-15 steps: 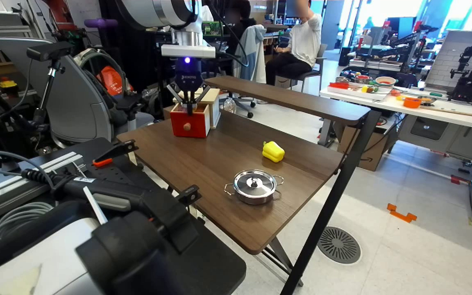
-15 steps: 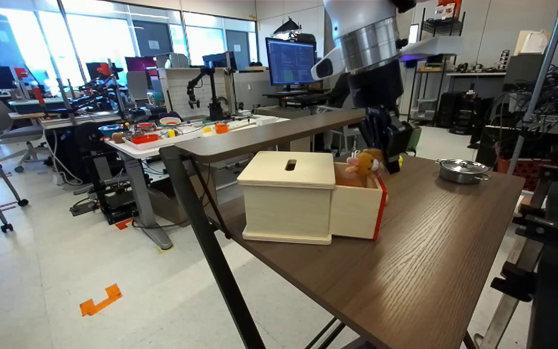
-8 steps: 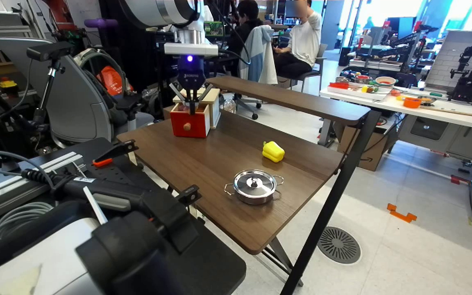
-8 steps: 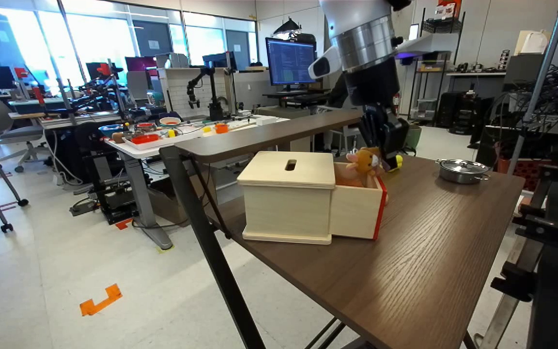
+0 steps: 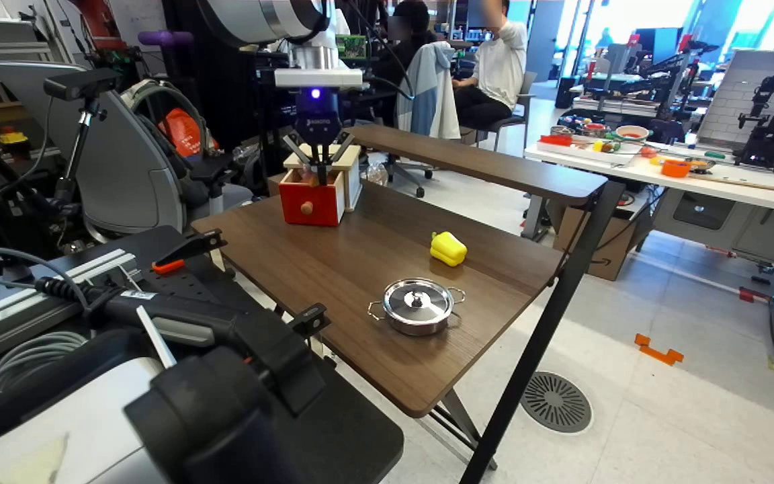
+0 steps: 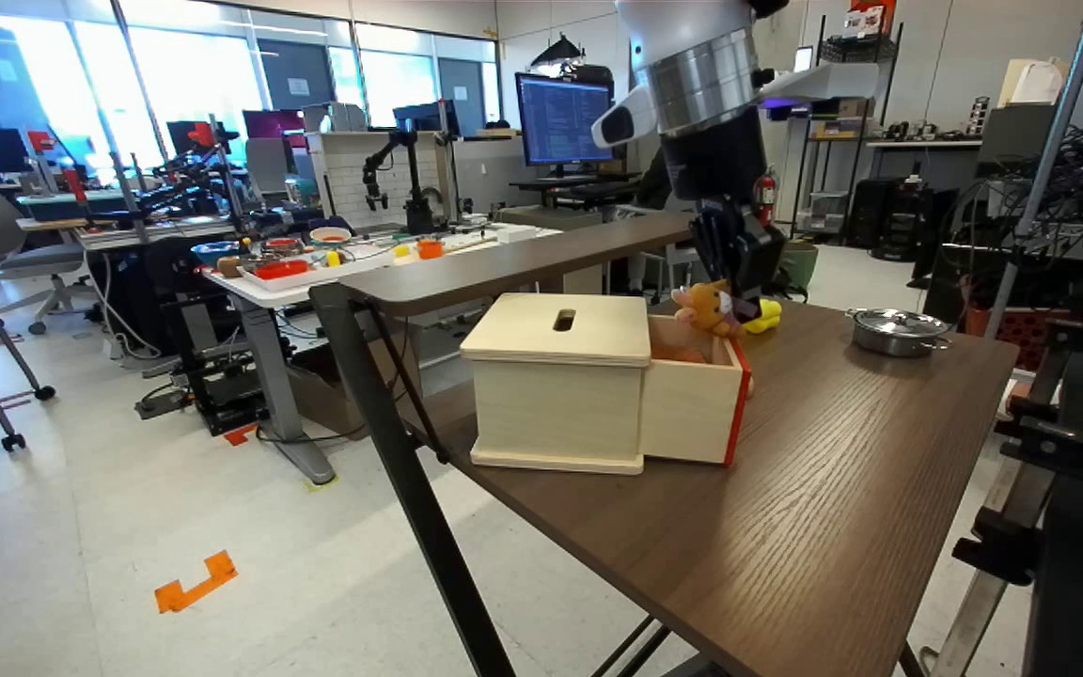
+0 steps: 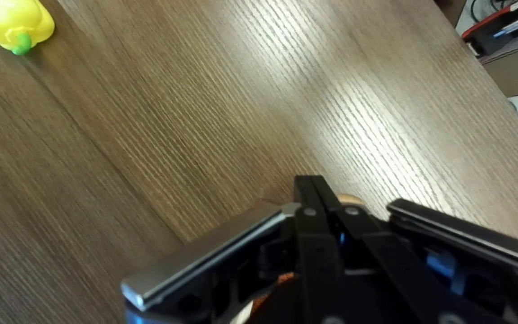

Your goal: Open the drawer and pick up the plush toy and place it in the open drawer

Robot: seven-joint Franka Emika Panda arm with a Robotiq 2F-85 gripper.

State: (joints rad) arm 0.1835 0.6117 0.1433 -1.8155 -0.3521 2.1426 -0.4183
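The drawer (image 5: 326,205) is pulled out of its cream box (image 6: 556,404), red front outward; its pale side (image 6: 689,411) shows in an exterior view. The orange-brown plush toy (image 6: 703,307), pink-eared, is above the open drawer near its front. My gripper (image 6: 746,293) is over the drawer's front edge, fingertips together, with the toy against it. The toy moves with the gripper, so it appears held by a thin part. In the wrist view the gripper (image 7: 311,180) hides the grip; orange fur (image 7: 287,276) shows behind it. An orange patch inside the drawer is unclear.
A yellow pepper (image 5: 449,249) and a lidded metal pot (image 5: 418,307) stand on the brown table (image 5: 353,269). The pepper also shows in the wrist view (image 7: 14,22). A raised brown shelf (image 6: 541,263) runs behind the drawer box.
My gripper has risen slightly and shifted a little to the side over the drawer. The plush toy has risen with it. The drawer, pepper and pot have not moved.
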